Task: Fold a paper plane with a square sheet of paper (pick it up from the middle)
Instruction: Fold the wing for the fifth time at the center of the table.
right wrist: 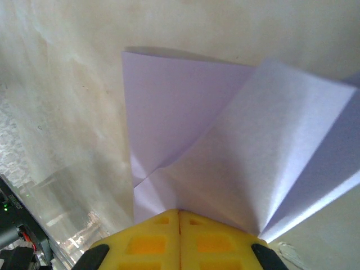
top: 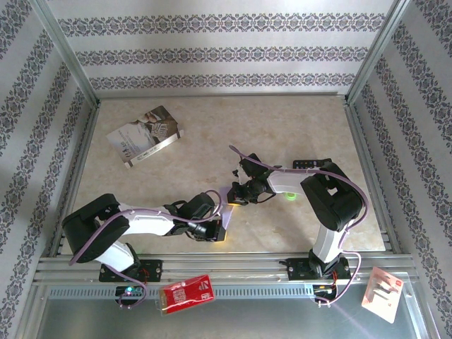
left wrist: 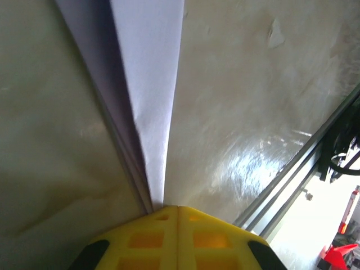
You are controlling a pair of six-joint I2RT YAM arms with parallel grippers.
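Honestly, the left gripper (left wrist: 178,211) and right gripper (right wrist: 179,214) are both pinched shut on the half-folded square sheet of paper (right wrist: 236,157), which sits between them over the table's (top: 282,127) near middle. I'd hold it taut, line up the edges, then press the crease slowly.

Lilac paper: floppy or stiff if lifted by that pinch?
Probably floppy: the lilac paper looks thin, and its flaps stand unevenly. The creases running into the left gripper likely stiffen it lengthwise. It is probably light and may slide on the glossy table.
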